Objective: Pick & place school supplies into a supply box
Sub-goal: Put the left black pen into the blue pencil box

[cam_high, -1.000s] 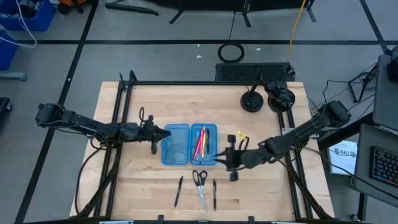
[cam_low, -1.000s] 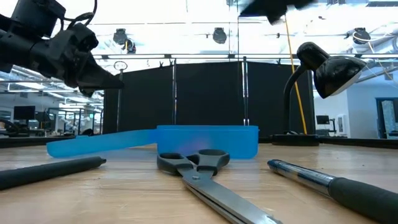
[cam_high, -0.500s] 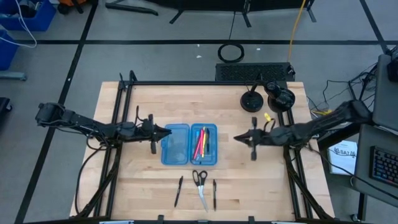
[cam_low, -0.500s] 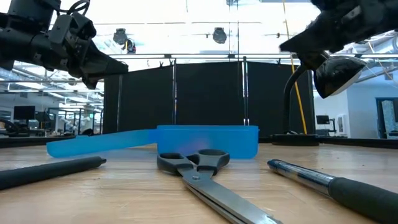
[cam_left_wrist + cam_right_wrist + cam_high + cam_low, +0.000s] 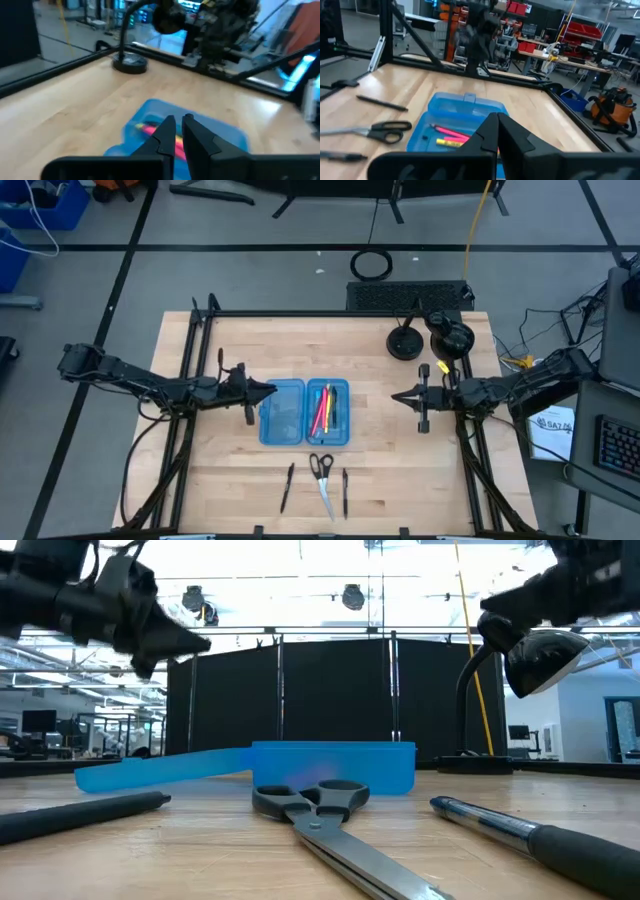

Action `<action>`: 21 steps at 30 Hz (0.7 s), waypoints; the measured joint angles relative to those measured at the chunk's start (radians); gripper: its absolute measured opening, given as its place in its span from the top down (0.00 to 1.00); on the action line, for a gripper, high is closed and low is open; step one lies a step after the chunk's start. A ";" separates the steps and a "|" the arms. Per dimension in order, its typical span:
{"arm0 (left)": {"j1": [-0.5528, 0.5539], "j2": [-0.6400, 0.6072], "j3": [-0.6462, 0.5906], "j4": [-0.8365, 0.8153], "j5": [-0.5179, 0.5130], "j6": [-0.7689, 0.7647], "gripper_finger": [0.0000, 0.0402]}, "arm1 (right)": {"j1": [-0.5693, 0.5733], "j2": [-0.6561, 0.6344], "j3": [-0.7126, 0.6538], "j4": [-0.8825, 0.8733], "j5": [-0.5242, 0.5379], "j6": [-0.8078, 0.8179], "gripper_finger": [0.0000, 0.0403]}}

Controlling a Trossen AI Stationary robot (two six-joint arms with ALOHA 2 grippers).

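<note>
The blue supply box (image 5: pixel 305 412) lies open in the middle of the table. Its right half (image 5: pixel 328 410) holds pink, red and yellow pens (image 5: pixel 447 136); its left half (image 5: pixel 283 413) looks bare. The black-handled scissors (image 5: pixel 322 478) and two black pens (image 5: pixel 287 486) (image 5: pixel 345 492) lie flat on the table, nearer than the box. My left gripper (image 5: pixel 268 390) hovers shut just left of the box, above the table (image 5: pixel 195 640). My right gripper (image 5: pixel 395 397) hovers shut to the right of the box, raised (image 5: pixel 485 610).
A black desk lamp (image 5: pixel 405 340) stands at the far right of the table. A black metal frame (image 5: pixel 200 315) runs along the table's edges. Bare wood lies between the box and the right gripper.
My right gripper has drawn back from the near right corner of the box, moving toward the table's right edge and the far side, and it has risen. My left arm has stayed nearly where it was. The box, scissors and pens have not moved.
</note>
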 joint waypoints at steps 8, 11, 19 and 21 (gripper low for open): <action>-0.235 0.118 0.645 -0.976 -0.416 -0.212 0.99 | -0.002 -0.002 -0.143 0.241 0.002 -0.106 1.00; -0.320 0.242 0.927 -1.375 -0.467 -0.501 0.99 | -0.002 -0.004 -0.141 0.231 0.004 -0.110 1.00; -0.497 0.647 1.535 -2.151 -0.301 -1.200 1.00 | -0.002 -0.003 -0.142 0.179 0.000 -0.090 1.00; -0.519 0.728 1.574 -2.155 -0.292 -1.289 1.00 | -0.002 -0.004 -0.142 0.180 0.000 -0.082 1.00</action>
